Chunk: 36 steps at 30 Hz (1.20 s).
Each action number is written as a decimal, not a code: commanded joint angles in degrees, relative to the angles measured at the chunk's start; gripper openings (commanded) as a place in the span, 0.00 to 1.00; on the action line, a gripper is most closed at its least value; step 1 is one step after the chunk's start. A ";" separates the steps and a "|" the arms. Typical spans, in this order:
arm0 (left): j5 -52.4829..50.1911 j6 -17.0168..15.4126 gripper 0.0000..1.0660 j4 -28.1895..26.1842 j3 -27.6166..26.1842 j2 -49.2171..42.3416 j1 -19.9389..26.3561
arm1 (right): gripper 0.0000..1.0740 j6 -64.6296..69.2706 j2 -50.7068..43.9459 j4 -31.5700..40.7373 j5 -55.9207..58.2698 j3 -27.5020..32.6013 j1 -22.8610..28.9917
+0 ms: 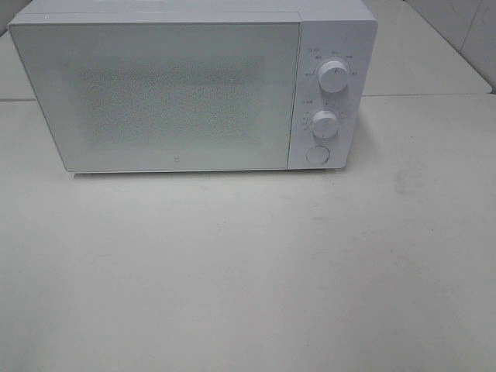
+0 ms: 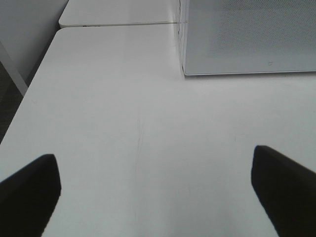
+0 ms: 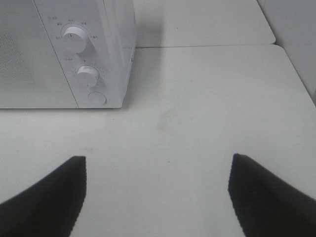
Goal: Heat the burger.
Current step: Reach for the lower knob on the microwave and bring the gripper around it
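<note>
- We see the white microwave with its door shut, standing on the table.
- Our left gripper is spread wide.
- Our right gripper is spread wide too.

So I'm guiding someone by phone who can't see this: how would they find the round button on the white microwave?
Find the boxy white microwave oven at the back of the pale table. On the strip right of its door, go down past the upper white dial and the lower white dial to the flat round white button. Unlike them, it has no tick marks around it.
</note>
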 commanded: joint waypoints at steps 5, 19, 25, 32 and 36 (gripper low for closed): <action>-0.52 -0.40 0.95 -0.29 0.23 -1.55 0.23 | 0.71 -0.69 8.08 -0.29 -7.33 0.06 -0.40; -0.52 -0.40 0.95 -0.29 0.23 -1.55 0.23 | 0.71 -0.69 23.20 -0.29 -25.21 0.06 -0.40; -0.52 -0.40 0.95 -0.29 0.23 -1.55 0.23 | 0.71 -0.69 29.22 -0.29 -34.03 0.06 -0.40; -0.52 -0.40 0.95 -0.29 0.23 -1.55 0.23 | 0.71 -0.69 37.36 -0.29 -47.04 0.06 -0.40; -0.52 -0.40 0.95 -0.29 0.23 -1.55 0.23 | 0.71 -0.63 40.11 -0.29 -50.88 0.06 -0.40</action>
